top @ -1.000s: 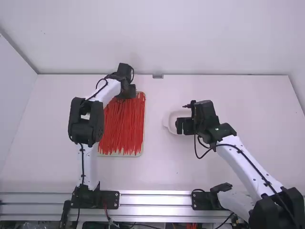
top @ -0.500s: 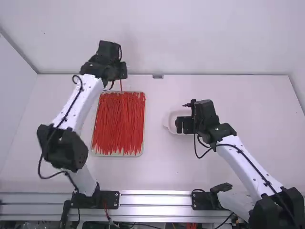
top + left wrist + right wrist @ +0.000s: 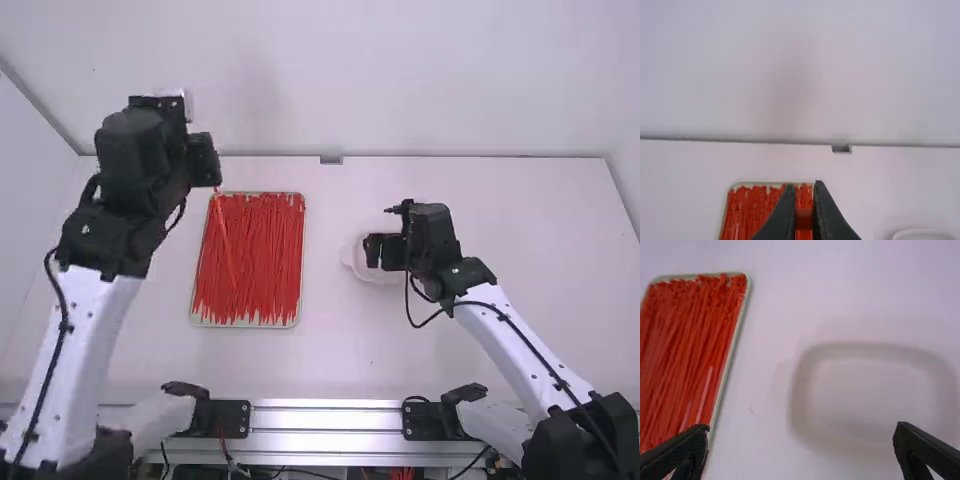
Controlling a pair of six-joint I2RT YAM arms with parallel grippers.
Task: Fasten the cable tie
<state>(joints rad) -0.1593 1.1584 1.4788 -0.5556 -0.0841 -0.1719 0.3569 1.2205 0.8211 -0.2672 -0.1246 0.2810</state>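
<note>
Cable tie point(image 3: 226, 240) hangs lengthwise down, pinched by left tool point(image 3: 803, 199), above tray point(image 3: 246, 325); right tool point(image 3: 800, 452) spread.

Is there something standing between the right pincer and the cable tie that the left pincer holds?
Nothing visible does. The left pincer holds the cable tie above the tray. The right pincer hangs open over the white dish, and only bare table lies between them.

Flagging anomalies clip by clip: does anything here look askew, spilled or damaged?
Nothing is spilled or damaged. One cable tie slants across the straight pile in the tray, but its end is pinched in the left gripper, so it reads as a pick, not a fault.
</note>
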